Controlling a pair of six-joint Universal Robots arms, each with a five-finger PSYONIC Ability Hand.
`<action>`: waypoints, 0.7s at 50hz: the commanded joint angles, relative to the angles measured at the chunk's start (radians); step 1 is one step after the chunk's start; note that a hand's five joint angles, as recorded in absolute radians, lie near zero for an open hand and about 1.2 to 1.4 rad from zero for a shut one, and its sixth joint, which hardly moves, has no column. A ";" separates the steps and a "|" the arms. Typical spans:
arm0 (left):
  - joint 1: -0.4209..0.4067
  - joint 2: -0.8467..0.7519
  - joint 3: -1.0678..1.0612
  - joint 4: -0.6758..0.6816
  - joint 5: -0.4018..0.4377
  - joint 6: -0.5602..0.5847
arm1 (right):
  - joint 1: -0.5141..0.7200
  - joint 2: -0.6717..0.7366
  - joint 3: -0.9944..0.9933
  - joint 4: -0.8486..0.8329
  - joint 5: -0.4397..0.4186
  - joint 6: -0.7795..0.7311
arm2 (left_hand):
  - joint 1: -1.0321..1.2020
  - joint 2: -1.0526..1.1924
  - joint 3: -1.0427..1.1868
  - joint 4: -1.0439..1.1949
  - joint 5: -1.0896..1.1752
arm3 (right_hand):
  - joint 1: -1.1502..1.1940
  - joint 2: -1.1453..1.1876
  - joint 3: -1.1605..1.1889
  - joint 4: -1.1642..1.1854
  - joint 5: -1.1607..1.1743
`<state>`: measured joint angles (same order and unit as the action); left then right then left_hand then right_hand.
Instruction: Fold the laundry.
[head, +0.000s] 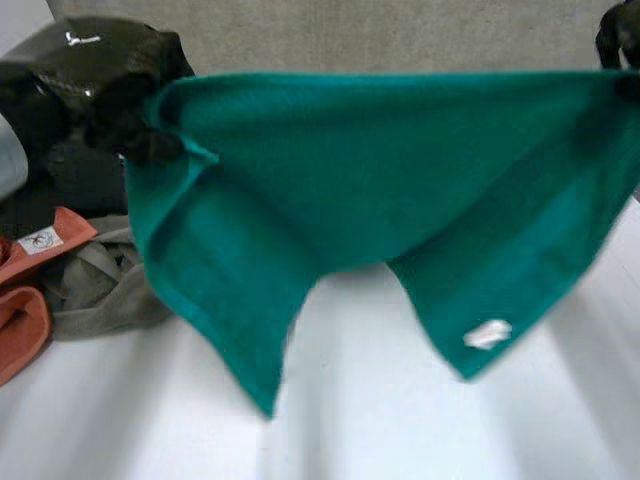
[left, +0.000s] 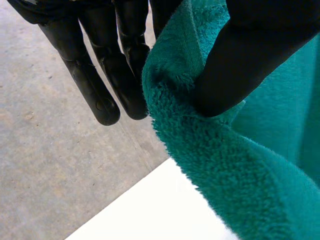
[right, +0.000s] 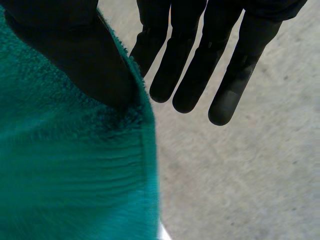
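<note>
Two hands hold one teal towel (head: 380, 170) spread in the air above the white tabletop (head: 400, 420). The left hand (head: 125, 125) has one upper corner and the right hand (head: 620, 45) the other, so the top edge runs nearly level between them. Two lower corners hang down, one carrying a small white tag (head: 487, 334).

In the left wrist view the thumb (left: 235, 65) presses into the towel's rolled edge, pinching it, while the straight fingers (left: 95, 95) hang just beside the cloth. In the right wrist view the thumb likewise clamps the towel's border, and the straight fingers (right: 195, 70) reach past that edge.

An orange cloth (head: 30, 290) and a grey-green cloth (head: 100, 285) lie bunched on the tabletop below the left hand.
</note>
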<state>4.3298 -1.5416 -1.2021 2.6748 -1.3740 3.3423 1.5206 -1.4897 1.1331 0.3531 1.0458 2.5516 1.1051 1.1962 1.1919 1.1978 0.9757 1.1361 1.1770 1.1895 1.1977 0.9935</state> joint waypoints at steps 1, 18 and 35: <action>0.022 -0.193 0.142 -0.070 -0.002 -0.089 | 0.027 0.031 -0.033 0.014 0.002 0.007 | 0.291 0.200 0.204 0.198 0.246 | 0.260 0.219 0.207 0.199 0.228; -0.048 -0.624 0.475 0.664 -0.103 0.108 | 0.167 0.483 -0.289 -0.483 0.275 0.191 | 0.291 0.200 0.204 0.198 0.246 | 0.260 0.219 0.207 0.199 0.228; -0.022 -0.417 0.154 0.729 -0.056 -0.018 | 0.084 0.233 -0.005 -0.712 0.028 0.458 | 0.291 0.200 0.204 0.198 0.246 | 0.260 0.219 0.207 0.199 0.228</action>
<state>4.2843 -2.0217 -0.8247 3.4342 -1.4632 3.3278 1.6323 -1.2188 0.9915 -0.4850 1.2002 3.0504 1.1051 1.1983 1.1928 1.2017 0.9886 1.1361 1.1818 1.1929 1.2009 1.0084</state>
